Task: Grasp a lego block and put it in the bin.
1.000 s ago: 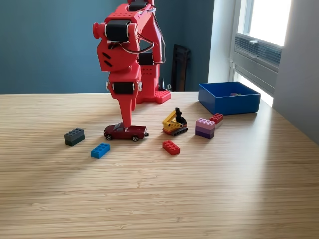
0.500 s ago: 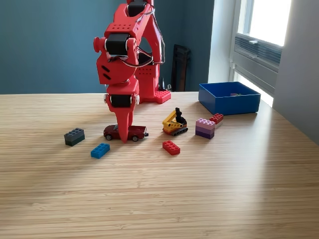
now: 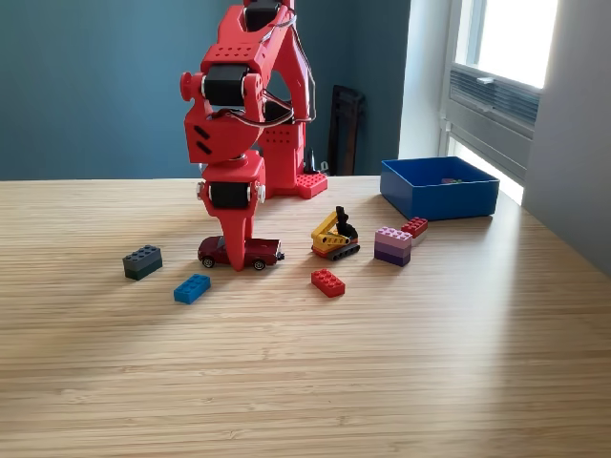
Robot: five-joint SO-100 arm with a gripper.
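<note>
The gripper (image 3: 235, 260) points down at the dark red toy car (image 3: 241, 253); whether the jaws are closed on it cannot be told.
Fingertips hide the car's middle; the bin (image 3: 439, 198) sits well apart at the exterior view's right, contents unclear.

Red arm (image 3: 239, 105) folded over, upper links stacked, wrist pointing straight down. Gripper (image 3: 236, 256) vertical, tips low at table level; jaws partly open at the dark red toy car, whether closed on it not discernible.
</note>
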